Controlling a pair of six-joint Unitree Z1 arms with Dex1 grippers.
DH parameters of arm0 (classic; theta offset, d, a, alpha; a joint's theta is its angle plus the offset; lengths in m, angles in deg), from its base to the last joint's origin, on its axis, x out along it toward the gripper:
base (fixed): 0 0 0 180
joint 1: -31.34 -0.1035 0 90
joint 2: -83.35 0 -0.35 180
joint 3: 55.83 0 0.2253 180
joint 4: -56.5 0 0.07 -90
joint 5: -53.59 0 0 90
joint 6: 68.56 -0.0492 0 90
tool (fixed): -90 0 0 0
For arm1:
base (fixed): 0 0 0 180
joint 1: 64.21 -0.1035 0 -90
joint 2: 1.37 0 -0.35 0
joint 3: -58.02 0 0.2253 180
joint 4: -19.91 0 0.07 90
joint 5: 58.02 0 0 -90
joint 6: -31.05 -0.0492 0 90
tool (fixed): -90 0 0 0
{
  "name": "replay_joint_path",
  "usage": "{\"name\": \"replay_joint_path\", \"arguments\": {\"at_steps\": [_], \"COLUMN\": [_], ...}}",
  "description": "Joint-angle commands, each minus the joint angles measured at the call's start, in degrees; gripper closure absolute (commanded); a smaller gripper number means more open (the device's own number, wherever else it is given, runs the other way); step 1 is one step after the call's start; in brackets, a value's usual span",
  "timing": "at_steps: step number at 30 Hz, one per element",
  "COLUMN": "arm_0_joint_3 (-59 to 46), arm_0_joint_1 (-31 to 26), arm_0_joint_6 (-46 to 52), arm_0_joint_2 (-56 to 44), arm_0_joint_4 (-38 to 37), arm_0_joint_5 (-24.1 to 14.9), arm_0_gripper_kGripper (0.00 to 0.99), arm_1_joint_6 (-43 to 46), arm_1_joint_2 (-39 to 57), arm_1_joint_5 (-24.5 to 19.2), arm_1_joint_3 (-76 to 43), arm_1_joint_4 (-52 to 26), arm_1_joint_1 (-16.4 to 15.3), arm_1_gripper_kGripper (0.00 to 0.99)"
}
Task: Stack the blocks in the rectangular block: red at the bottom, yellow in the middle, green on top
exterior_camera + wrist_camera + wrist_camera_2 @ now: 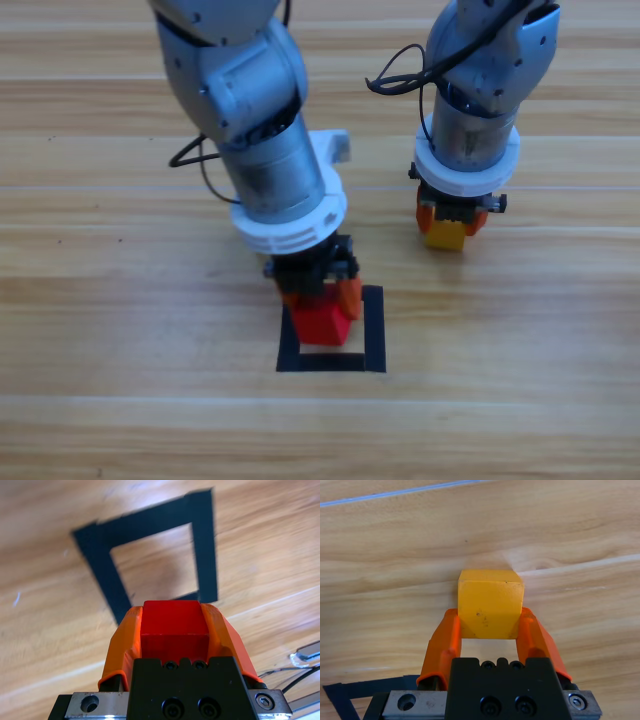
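My left fingers (322, 296) clamped the small red cube (322, 322) over the black tape square (374, 335); I should lower centred. Right fingers (451, 218) gripped the small yellow cube (445, 235) beside it, above the wooden surface (120, 300).

Wooden desk (110, 300) under me, light planks with the grain running left to right in the high view. Flat on it lies the rectangular block (374, 330), a black tape square outline with bare wood in its hollow centre, low in the middle of that view. My left wrist view shows the same outline (206, 550) on the wood ahead, and a dark tape corner (350, 692) shows at the bottom left of my right wrist view.
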Motion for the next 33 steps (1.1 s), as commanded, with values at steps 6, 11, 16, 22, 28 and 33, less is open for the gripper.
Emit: {"name": "replay_joint_path", "arguments": {"at_steps": [6,11,16,22,28,33], "arm_0_joint_3": [2.9,3.8,4.0,7.5,13.1,14.7], "arm_0_joint_1": [6.1,7.4,8.7,9.9,10.5,10.5], "arm_0_joint_6": [0.4,3.6,8.1,15.2,20.6,22.9], "arm_0_joint_2": [1.6,1.3,2.0,5.2,8.2,9.2], "arm_0_joint_4": [1.8,2.6,3.6,7.4,11.2,12.6], "arm_0_joint_5": [-8.2,-10.9,-12.6,-14.6,-17.0,-19.0], "arm_0_gripper_kGripper": [0.843,0.844,0.843,0.843,0.843,0.843], "arm_1_joint_6": [0.9,1.2,1.8,2.6,3.4,3.8], "arm_1_joint_2": [15.2,24.9,29.0,30.0,29.8,29.8], "arm_1_joint_5": [-7.1,-7.2,-6.2,-4.6,-3.2,-2.7], "arm_1_joint_3": [-3.3,-9.2,-12.6,-15.4,-18.6,-19.7], "arm_1_joint_4": [10.7,10.7,10.6,9.4,6.3,5.5], "arm_1_joint_1": [-5.5,-6.2,-6.2,-6.2,-6.2,-6.2], "arm_1_gripper_kGripper": [0.709,0.709,0.709,0.709,0.709,0.709]}}
